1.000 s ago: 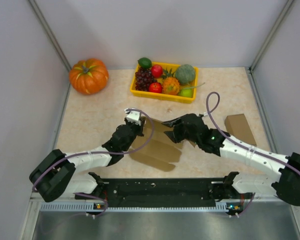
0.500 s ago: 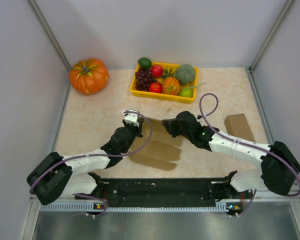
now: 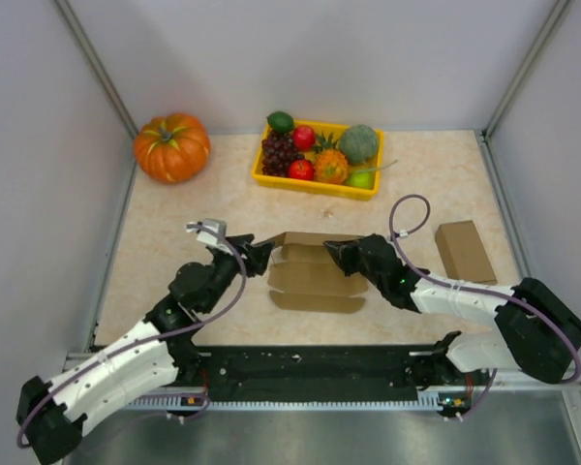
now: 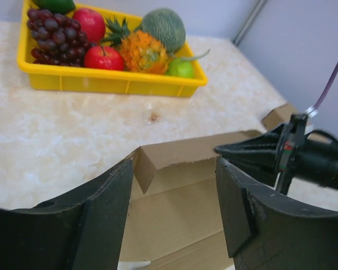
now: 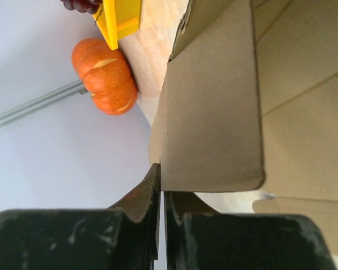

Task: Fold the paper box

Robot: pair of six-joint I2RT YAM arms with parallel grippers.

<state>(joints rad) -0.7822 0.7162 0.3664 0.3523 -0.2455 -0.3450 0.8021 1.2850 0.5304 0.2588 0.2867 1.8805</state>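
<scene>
The paper box (image 3: pixel 312 278) is a brown cardboard blank lying flat at the table's middle, with its back wall (image 3: pixel 315 238) raised. My right gripper (image 3: pixel 333 250) is shut on the right end of that wall. In the right wrist view the cardboard flap (image 5: pixel 214 112) meets the tips of the shut right gripper (image 5: pixel 161 185). My left gripper (image 3: pixel 256 254) stands open just left of the box and is not touching it. In the left wrist view the box (image 4: pixel 180 208) shows between its spread fingers (image 4: pixel 110 208), with the folded corner (image 4: pixel 149 166) ahead and the right gripper (image 4: pixel 222 151) at the wall.
A yellow fruit tray (image 3: pixel 310 185) stands behind the box and an orange pumpkin (image 3: pixel 171 146) at the back left. A small closed brown box (image 3: pixel 464 250) lies at the right. White walls enclose the table on three sides.
My left gripper opened, let go of the box and drew back to the left. My right gripper shut on the back wall. The box now lies flatter, with that wall upright.
</scene>
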